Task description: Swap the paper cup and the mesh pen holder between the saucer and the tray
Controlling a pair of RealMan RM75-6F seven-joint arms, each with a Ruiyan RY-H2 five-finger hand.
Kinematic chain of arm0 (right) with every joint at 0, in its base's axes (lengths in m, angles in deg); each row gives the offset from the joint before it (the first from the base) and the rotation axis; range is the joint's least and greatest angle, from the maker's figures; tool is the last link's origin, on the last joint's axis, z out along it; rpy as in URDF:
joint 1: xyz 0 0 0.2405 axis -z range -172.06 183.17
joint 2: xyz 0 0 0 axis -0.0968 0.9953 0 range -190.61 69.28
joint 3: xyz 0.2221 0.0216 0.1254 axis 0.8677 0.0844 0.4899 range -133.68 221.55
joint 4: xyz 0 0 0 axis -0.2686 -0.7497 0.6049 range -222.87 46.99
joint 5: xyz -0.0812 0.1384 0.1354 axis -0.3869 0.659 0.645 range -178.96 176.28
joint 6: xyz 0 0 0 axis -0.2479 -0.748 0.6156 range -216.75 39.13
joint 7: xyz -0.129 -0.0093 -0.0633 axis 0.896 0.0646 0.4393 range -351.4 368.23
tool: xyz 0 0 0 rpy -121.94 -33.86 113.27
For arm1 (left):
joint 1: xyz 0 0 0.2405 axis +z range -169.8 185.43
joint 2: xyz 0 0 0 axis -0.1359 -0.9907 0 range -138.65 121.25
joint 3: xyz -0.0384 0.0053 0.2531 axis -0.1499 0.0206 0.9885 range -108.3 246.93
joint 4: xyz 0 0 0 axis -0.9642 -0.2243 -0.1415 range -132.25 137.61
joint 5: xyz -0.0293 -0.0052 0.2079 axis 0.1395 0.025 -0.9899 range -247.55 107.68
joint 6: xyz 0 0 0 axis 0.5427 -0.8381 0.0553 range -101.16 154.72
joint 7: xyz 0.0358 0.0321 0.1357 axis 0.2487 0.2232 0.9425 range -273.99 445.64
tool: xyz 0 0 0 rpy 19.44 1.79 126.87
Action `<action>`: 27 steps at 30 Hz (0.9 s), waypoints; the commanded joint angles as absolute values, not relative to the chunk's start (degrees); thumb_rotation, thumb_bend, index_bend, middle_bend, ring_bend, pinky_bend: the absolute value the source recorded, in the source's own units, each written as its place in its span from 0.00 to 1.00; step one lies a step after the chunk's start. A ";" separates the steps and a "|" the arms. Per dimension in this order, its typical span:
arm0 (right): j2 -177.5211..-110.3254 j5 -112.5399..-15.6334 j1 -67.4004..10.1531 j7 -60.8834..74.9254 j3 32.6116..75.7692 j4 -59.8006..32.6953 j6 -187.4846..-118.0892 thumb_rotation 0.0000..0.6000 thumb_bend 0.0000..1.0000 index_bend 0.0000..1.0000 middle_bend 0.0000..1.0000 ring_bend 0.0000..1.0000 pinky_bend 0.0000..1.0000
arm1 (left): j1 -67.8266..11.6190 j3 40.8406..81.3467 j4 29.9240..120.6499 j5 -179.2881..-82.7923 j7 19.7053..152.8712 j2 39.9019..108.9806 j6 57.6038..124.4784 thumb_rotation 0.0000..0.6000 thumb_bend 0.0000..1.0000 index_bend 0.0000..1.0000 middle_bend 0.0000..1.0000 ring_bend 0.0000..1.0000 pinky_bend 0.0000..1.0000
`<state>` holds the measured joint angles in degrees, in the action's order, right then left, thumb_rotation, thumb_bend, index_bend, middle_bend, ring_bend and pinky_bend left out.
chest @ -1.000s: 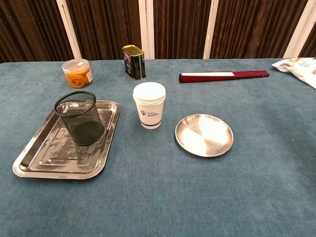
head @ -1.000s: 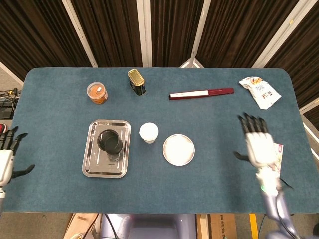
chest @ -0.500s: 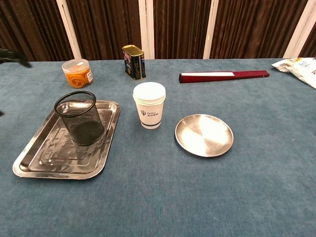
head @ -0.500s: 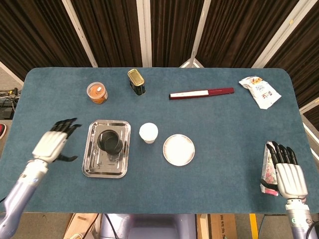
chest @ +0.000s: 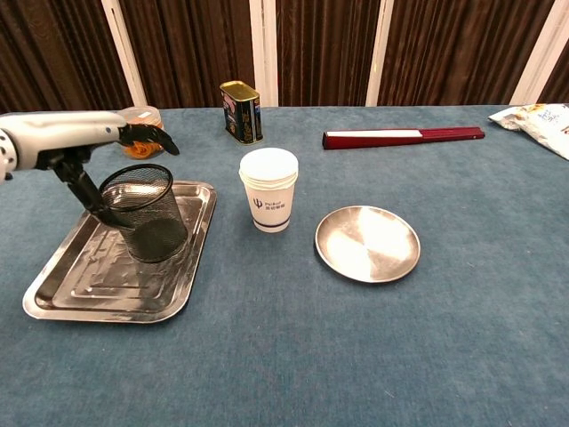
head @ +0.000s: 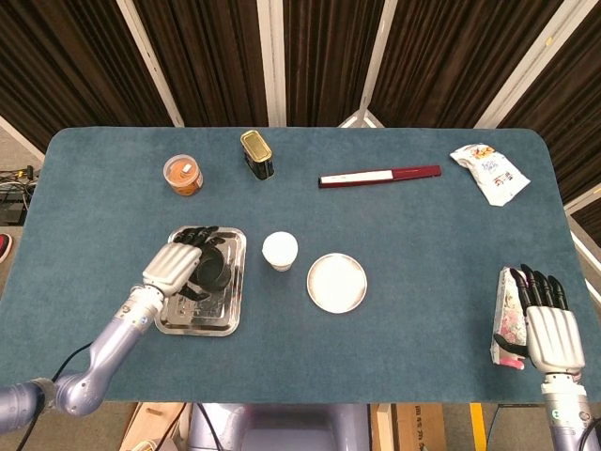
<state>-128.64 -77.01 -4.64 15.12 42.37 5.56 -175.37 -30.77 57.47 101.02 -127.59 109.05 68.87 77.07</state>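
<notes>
The black mesh pen holder (head: 212,268) (chest: 145,213) stands upright in the steel tray (head: 227,315) (chest: 98,283). My left hand (head: 177,262) (chest: 67,135) hovers at the holder's left side, fingers stretched over its rim and thumb hanging down beside the mesh, gripping nothing. The white paper cup (head: 280,250) (chest: 268,189) stands on the cloth between the tray and the bare steel saucer (head: 337,282) (chest: 367,242). My right hand (head: 548,323) lies far off at the table's front right edge, fingers extended and holding nothing; the chest view does not show it.
Along the back stand an orange-filled tub (head: 183,174) (chest: 138,131), a gold can (head: 257,154) (chest: 241,110) and a long red box (head: 379,176) (chest: 404,135). A snack bag (head: 490,173) lies back right. A small packet (head: 508,315) lies by my right hand.
My left hand swung in from the table's left edge to the pen holder on the tray. My right hand drew back to the front right edge and settled there.
</notes>
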 commanded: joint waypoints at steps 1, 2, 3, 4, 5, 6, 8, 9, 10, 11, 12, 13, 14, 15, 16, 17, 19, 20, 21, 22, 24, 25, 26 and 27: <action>-128.55 -77.31 -4.34 14.75 42.74 5.58 -175.24 1.00 0.00 0.00 0.01 0.00 0.00 | -31.66 58.35 100.18 -126.90 110.64 70.22 77.81 1.00 0.04 0.18 0.01 0.00 0.12; -128.53 -77.44 -4.24 14.55 42.90 5.56 -175.12 1.00 0.00 0.00 0.01 0.00 0.00 | -31.82 58.52 99.91 -127.15 110.83 70.69 78.25 1.00 0.06 0.19 0.01 0.00 0.14; -128.55 -77.57 -4.16 14.37 43.08 5.49 -175.03 1.00 0.00 0.00 0.01 0.00 0.00 | -31.89 58.66 99.59 -127.78 110.54 71.12 78.58 1.00 0.08 0.21 0.02 0.01 0.16; -128.65 -77.70 -4.07 14.17 43.30 5.36 -175.00 1.00 0.00 0.00 0.01 0.00 0.00 | -31.88 58.80 99.16 -128.56 109.97 71.47 78.86 1.00 0.10 0.22 0.03 0.02 0.17; -128.81 -77.91 -4.03 14.01 43.49 5.11 -174.92 1.00 0.00 0.00 0.01 0.00 0.00 | -31.85 59.01 98.71 -129.00 109.61 71.65 79.04 1.00 0.11 0.22 0.04 0.03 0.17; -128.96 -78.12 -4.03 13.84 43.58 4.83 -174.81 1.00 0.00 0.00 0.01 0.00 0.00 | -31.86 59.19 98.42 -129.15 109.59 71.68 79.14 1.00 0.12 0.23 0.05 0.04 0.18; -129.36 -78.08 -4.02 13.38 43.89 4.13 -174.12 1.00 0.00 0.00 0.01 0.00 0.00 | -31.95 59.61 97.84 -129.57 109.84 71.70 79.56 1.00 0.14 0.24 0.07 0.07 0.20; -129.44 -77.96 -4.02 13.28 43.97 3.99 -173.80 1.00 0.00 0.00 0.01 0.00 0.00 | -31.97 59.73 97.72 -129.64 109.86 71.71 79.65 1.00 0.17 0.25 0.10 0.09 0.22; -129.52 -77.91 -4.01 13.13 44.13 3.84 -173.47 1.00 0.00 0.00 0.01 0.00 0.00 | -32.00 59.88 97.60 -129.71 109.76 71.72 79.75 1.00 0.19 0.26 0.12 0.11 0.24; -129.58 -77.88 -3.97 13.04 44.29 3.70 -173.27 1.00 0.00 0.00 0.01 0.00 0.00 | -32.02 59.99 97.46 -129.77 109.62 71.73 79.81 1.00 0.22 0.27 0.14 0.13 0.25; -129.63 -77.88 -3.91 13.06 44.47 3.61 -173.17 1.00 0.00 0.00 0.01 0.00 0.00 | -32.09 60.09 97.23 -129.84 109.52 71.77 79.83 1.00 0.25 0.28 0.18 0.15 0.27; -129.66 -77.92 -3.86 13.07 44.58 3.58 -173.15 1.00 0.00 0.00 0.01 0.00 0.00 | -32.17 60.15 97.04 -129.91 109.45 71.82 79.83 1.00 0.28 0.30 0.21 0.17 0.29; -129.72 -78.02 -3.78 13.01 44.74 3.56 -173.17 1.00 0.00 0.00 0.01 0.00 0.00 | -32.30 60.22 96.69 -130.06 109.38 71.95 79.84 1.00 0.31 0.31 0.23 0.19 0.31; -129.74 -78.12 -3.68 12.90 44.88 3.57 -173.17 1.00 0.00 0.00 0.01 0.00 0.00 | -32.43 60.31 96.29 -130.21 109.28 72.13 79.81 1.00 0.35 0.33 0.26 0.22 0.34; -129.75 -78.21 -3.58 12.70 45.03 3.62 -173.17 1.00 0.00 0.00 0.01 0.00 0.00 | -32.58 60.42 95.92 -130.24 109.23 72.30 79.67 1.00 0.38 0.35 0.29 0.25 0.37; -129.78 -78.24 -3.51 12.58 45.15 3.62 -173.20 1.00 0.00 0.00 0.01 0.00 0.00 | -32.67 60.48 95.74 -130.33 109.20 72.41 79.65 1.00 0.40 0.36 0.31 0.27 0.38; -129.92 -78.22 -3.31 12.57 45.50 3.49 -173.23 1.00 0.00 0.00 0.01 0.00 0.00 | -32.91 60.64 95.43 -131.26 108.36 72.60 79.40 1.00 0.43 0.39 0.33 0.29 0.40; -130.01 -78.22 -3.24 12.59 45.66 3.41 -173.21 1.00 0.00 0.00 0.01 0.00 0.00 | -32.92 60.62 95.46 -132.06 107.27 72.51 79.26 1.00 0.44 0.40 0.34 0.29 0.40; -130.09 -78.28 -3.16 12.49 45.81 3.38 -173.21 1.00 0.00 0.00 0.01 0.00 0.00 | -32.79 60.47 95.63 -133.03 106.17 72.39 79.64 1.00 0.45 0.41 0.35 0.29 0.40; -130.12 -78.36 -3.12 12.43 45.87 3.36 -173.20 1.00 0.00 0.00 0.01 0.00 0.00 | -32.68 60.43 95.74 -133.72 105.64 72.26 80.00 1.00 0.45 0.41 0.35 0.29 0.40; -130.17 -78.62 -2.98 12.33 46.01 3.30 -173.11 1.00 0.00 0.00 0.01 0.00 0.00 | -32.37 60.30 96.65 -135.87 104.06 71.41 81.03 1.00 0.45 0.41 0.35 0.29 0.40; -130.18 -78.67 -2.95 12.30 46.07 3.28 -173.06 1.00 0.00 0.00 0.01 0.00 0.00 | -32.22 60.26 97.30 -136.43 103.37 70.88 81.20 1.00 0.45 0.41 0.35 0.29 0.40; -130.19 -78.74 -2.88 12.21 46.16 3.28 -173.01 1.00 0.00 0.00 0.01 0.00 0.00 | -32.02 60.18 98.57 -137.13 102.23 69.86 81.30 1.00 0.45 0.41 0.35 0.29 0.40; -130.19 -78.76 -2.84 12.09 46.27 3.27 -172.90 1.00 0.00 0.00 0.01 0.00 0.00 | -31.83 60.15 100.09 -137.72 101.10 68.57 81.16 1.00 0.44 0.41 0.35 0.29 0.40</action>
<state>-130.19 -78.74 -2.86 12.12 46.24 3.28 -172.94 -32.31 60.32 97.61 -136.30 103.33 70.67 80.76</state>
